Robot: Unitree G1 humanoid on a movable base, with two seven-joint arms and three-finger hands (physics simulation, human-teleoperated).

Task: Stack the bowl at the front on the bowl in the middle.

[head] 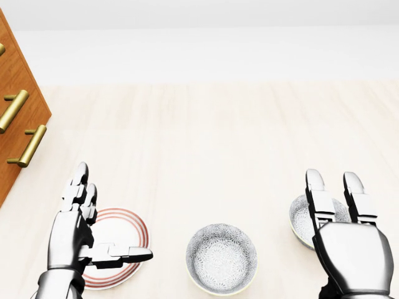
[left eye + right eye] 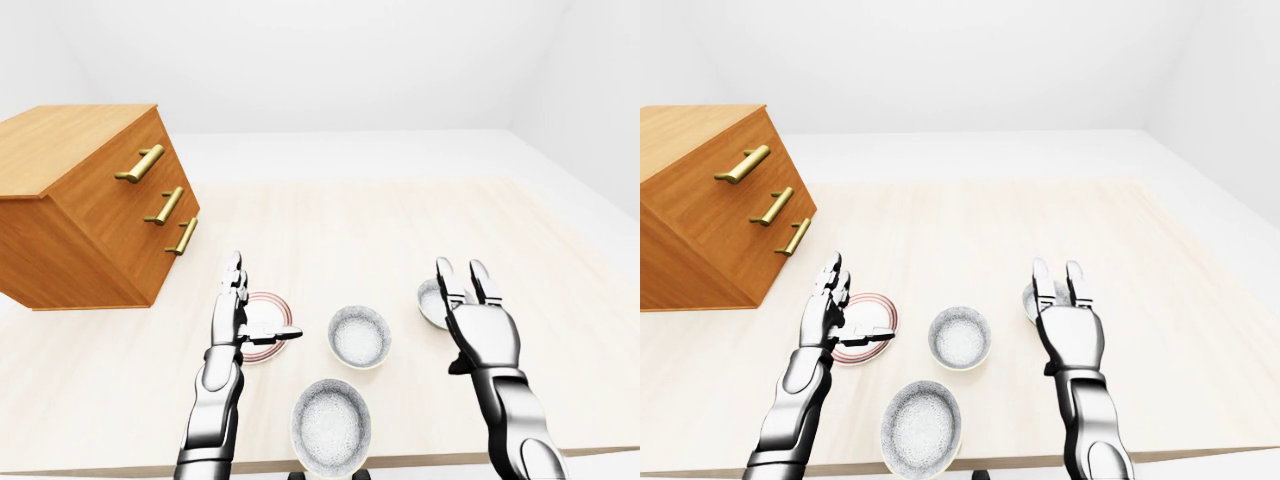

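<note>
Three speckled white bowls sit on the pale wooden table (image 2: 400, 225). The front bowl (image 2: 331, 427) is lowest in the left-eye view, near the table's edge. The middle bowl (image 2: 359, 336) lies just above it and slightly right. A third bowl (image 2: 432, 300) sits further right, partly hidden behind my right hand (image 2: 468, 285). That hand is open, fingers pointing up, holding nothing. My left hand (image 2: 256, 308) is open too, with its thumb stretched out over a red-ringed plate (image 2: 262, 345), to the left of both bowls.
A wooden chest of drawers (image 2: 90, 210) with brass handles stands at the upper left of the table. The table's near edge (image 2: 430, 461) runs along the bottom of the left-eye view, close under the front bowl.
</note>
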